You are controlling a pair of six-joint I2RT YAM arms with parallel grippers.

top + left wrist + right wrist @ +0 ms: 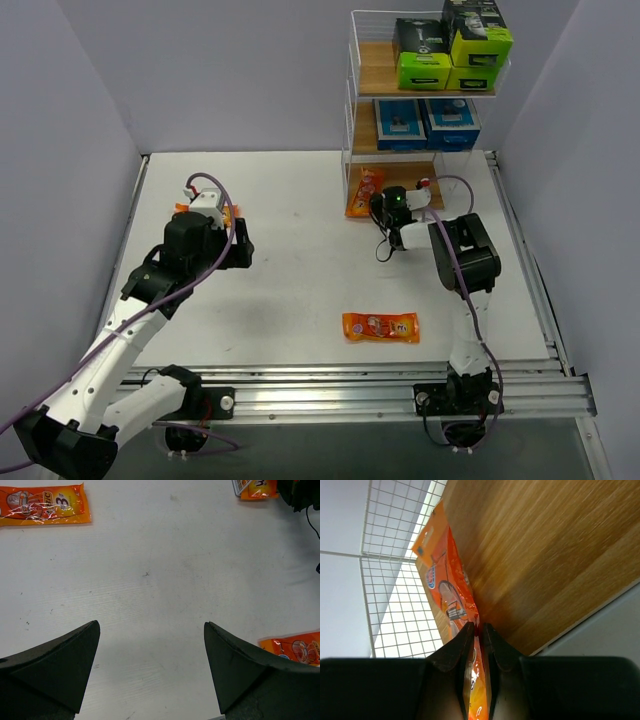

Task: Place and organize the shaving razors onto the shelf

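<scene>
A white table between grey walls carries the shelf at its far right corner. At the shelf's bottom board, the right gripper is pinched tight on an orange packet lying on the wood. Well left of the shelf, the left gripper hovers spread wide, holding nothing. A second packet lies flat on the table, out in front of the shelf.

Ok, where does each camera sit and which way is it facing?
Top external: above and behind the robot, looking down at table and shelf; both arms show.
Left wrist: looks down at the table past the open left hand.
Right wrist: faces the shelf's board; right hand pinches an orange packet.
Shared: that packet also shows from above.
</scene>
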